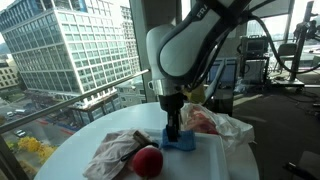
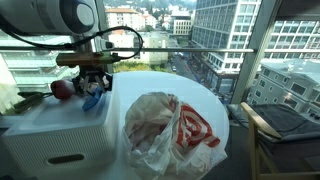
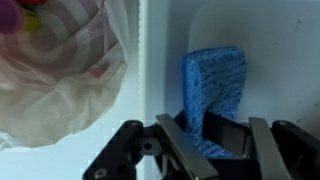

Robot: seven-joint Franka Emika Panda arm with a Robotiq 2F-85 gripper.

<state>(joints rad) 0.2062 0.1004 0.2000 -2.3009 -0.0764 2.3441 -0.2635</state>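
A blue sponge (image 3: 212, 85) lies on a white box (image 1: 225, 162). My gripper (image 3: 215, 140) reaches straight down onto it, and the two black fingers (image 3: 185, 150) pinch its near end, so the sponge buckles between them. In both exterior views the gripper (image 1: 174, 128) (image 2: 92, 88) stands upright over the sponge (image 1: 184, 142) (image 2: 93, 101). A red apple (image 1: 147, 160) (image 2: 62, 89) rests close beside the sponge, apart from the fingers.
A clear plastic bag with red print (image 1: 215, 124) (image 2: 165, 130) (image 3: 60, 70) lies next to the sponge. A crumpled cloth (image 1: 118, 152) sits by the apple. A glass railing (image 2: 200, 50) runs behind the table, and a chair (image 2: 285, 125) stands at one side.
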